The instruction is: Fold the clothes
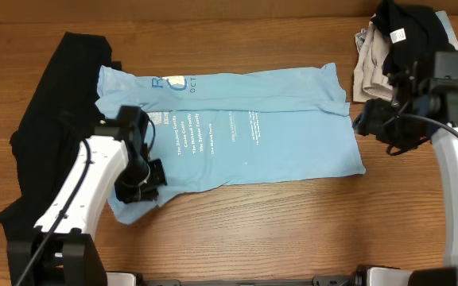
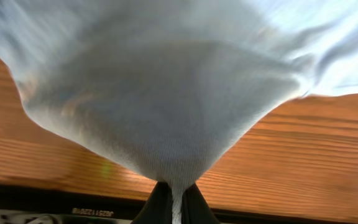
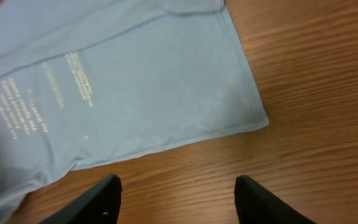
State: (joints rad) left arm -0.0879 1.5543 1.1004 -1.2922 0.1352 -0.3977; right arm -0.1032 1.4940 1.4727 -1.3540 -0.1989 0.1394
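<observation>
The light blue T-shirt (image 1: 253, 131) with white lettering lies partly folded across the middle of the table. My left gripper (image 1: 140, 191) is shut on the shirt's front-left corner; in the left wrist view the fabric (image 2: 166, 93) is pinched between the fingers (image 2: 176, 202) and stretched up from them. My right gripper (image 1: 366, 121) is open and empty, hovering beside the shirt's right edge; its wrist view shows the shirt's right corner (image 3: 247, 115) ahead of the spread fingers (image 3: 176, 186). A black garment (image 1: 50, 119) lies at the left under my left arm.
A pile of other clothes (image 1: 396, 44), black and beige, sits at the back right corner. Bare wooden table (image 1: 293, 230) lies in front of the shirt.
</observation>
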